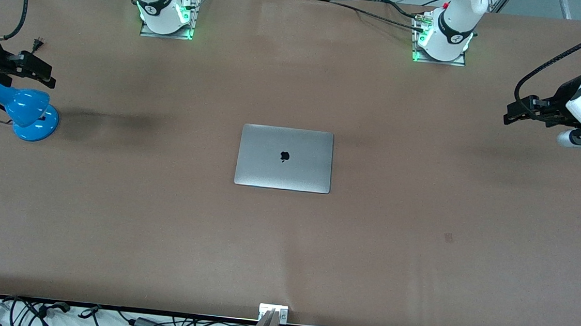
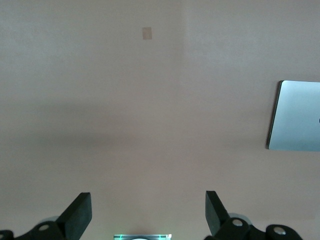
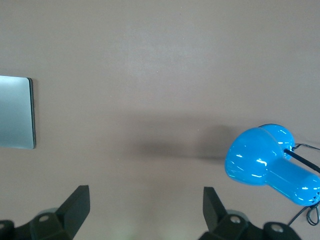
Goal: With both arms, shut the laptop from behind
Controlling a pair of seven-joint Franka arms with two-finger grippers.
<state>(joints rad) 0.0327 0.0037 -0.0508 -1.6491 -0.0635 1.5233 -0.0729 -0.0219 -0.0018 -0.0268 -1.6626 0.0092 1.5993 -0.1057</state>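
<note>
Laptop (image 1: 284, 158) found shut and lying flat near the middle of the brown table (image 1: 418, 256), silver lid up with the dark apple logo (image 1: 284, 156) showing, untouched by either arm. Left gripper (image 1: 513, 114) held in the air over the left arm's end of the table, well apart from the laptop, fingers (image 2: 80, 212) spread wide with bare tabletop between them. Right gripper (image 1: 48, 79) held over the right arm's end of the table, above a blue desk lamp (image 1: 30, 114), fingers (image 3: 77, 205) likewise spread wide and holding nothing. Lamp standing on the table, well apart from the laptop. Small pale patch (image 1: 449, 238) noted on the tabletop, nearer the front camera than the laptop.
</note>
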